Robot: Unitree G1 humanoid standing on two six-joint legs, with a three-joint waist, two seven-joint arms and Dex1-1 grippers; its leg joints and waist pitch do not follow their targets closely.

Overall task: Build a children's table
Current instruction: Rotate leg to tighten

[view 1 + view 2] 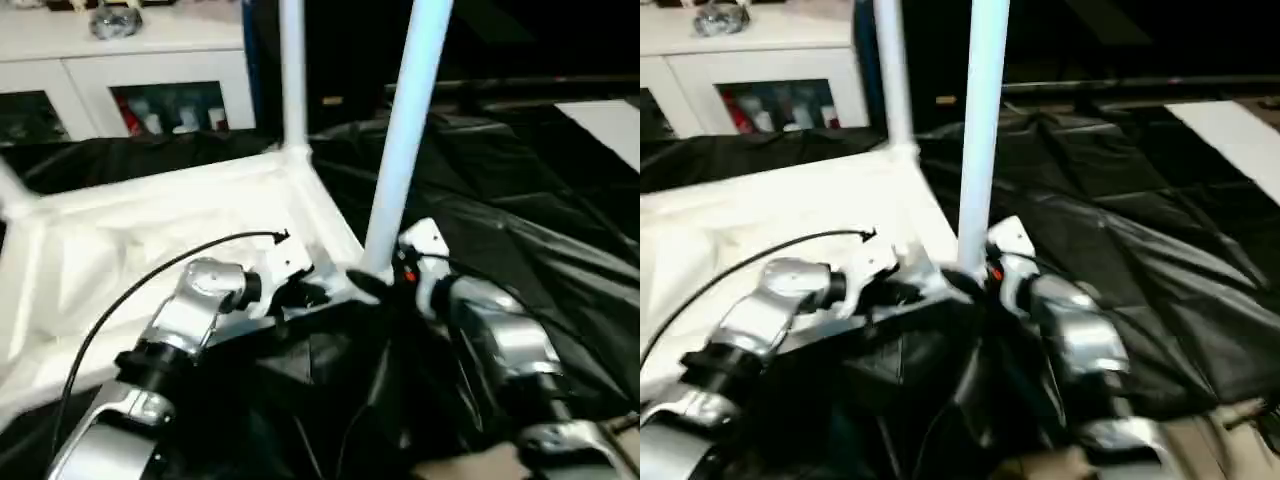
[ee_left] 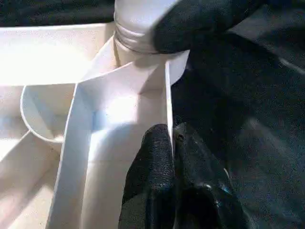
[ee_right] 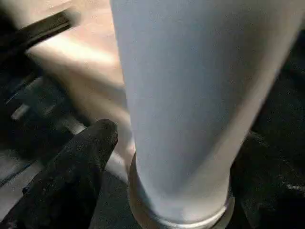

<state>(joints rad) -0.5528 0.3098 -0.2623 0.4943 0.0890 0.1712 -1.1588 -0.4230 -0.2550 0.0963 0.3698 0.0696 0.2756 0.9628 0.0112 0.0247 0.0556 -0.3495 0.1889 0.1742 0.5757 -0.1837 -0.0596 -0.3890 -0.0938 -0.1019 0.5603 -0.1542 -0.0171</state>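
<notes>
Done: I see three legs upright, far leg seated.
Now: near leg entering its tabletop socket.
Left hand: pinched shut on the tabletop's edge wall.
Right hand: fingers straddle the near leg; I can't tell if gripping.
Left: more legs, I judge.

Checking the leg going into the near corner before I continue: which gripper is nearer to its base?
Right. The right gripper straddles the near leg just above its threaded base. The left gripper is shut on the tabletop rim beside that corner socket.

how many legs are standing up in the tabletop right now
3: one leg rises from the far corner socket, one leg from the near corner between the grippers, one from the left corner at the picture's edge. The other corner lies out of frame, so one more may be hidden.
</notes>
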